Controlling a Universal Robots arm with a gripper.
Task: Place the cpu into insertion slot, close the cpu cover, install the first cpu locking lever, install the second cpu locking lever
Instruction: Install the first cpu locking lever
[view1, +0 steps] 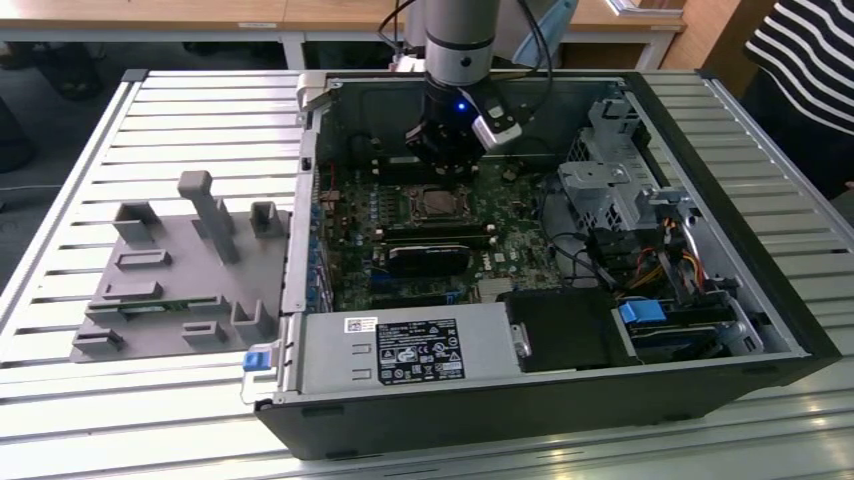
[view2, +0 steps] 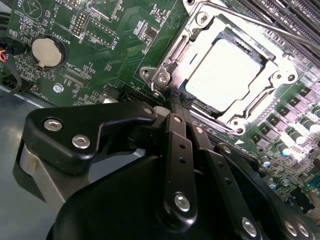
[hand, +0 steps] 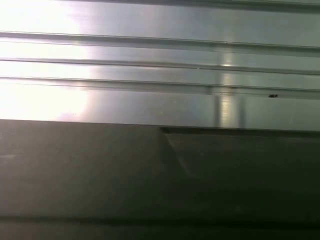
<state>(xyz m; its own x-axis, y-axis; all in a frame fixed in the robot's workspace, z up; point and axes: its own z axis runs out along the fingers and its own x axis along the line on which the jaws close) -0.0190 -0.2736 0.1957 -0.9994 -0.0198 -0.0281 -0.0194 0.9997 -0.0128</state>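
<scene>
The small square silvery-grey cpu (view2: 231, 71) sits in the black-rimmed square insertion slot (view2: 186, 95), with the thin silvery metal cpu cover (view2: 280, 70) down around it. The black gripper (view2: 177, 102) hovers at the socket's corner, fingers (view2: 175, 107) closed together and holding nothing. Lever status cannot be determined.

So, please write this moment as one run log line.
chip: seated in socket | cover: closed over chip | gripper: shut, tips at cover's edge

Bright daylight; glare on cpu (view2: 231, 71) lid, slatted table (view1: 107, 400) washed out; first wrist view blurred.
</scene>
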